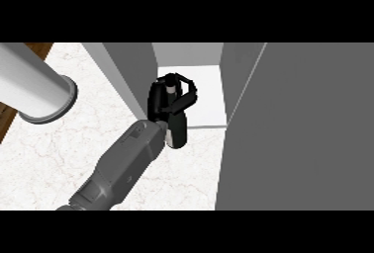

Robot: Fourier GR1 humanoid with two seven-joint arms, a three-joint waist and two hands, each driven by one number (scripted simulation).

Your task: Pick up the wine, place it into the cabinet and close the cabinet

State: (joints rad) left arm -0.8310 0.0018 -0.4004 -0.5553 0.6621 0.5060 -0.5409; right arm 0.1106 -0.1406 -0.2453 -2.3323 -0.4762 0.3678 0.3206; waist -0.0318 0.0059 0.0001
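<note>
The wine bottle (175, 134) is dark with a pale label low on its side, and it is held upright, at an angle to my forearm. Its neck (169, 85) points up. My left hand (157, 101) is shut on it, with the fingers (188, 100) curled over its right side, and it hides most of the bottle's upper part. Hand and bottle sit at the cabinet's mouth, over the front lip of the white shelf (205, 106). The cabinet's left wall (135, 74) stands just beside my hand. Its open grey door (300, 133) fills the right of the view. My right hand does not show.
A thick pale cylinder with a flared end (40, 91) juts in at the upper left, above the marble counter (51, 168). A strip of brown wood (6, 123) shows at the far left edge. The door blocks everything to the right.
</note>
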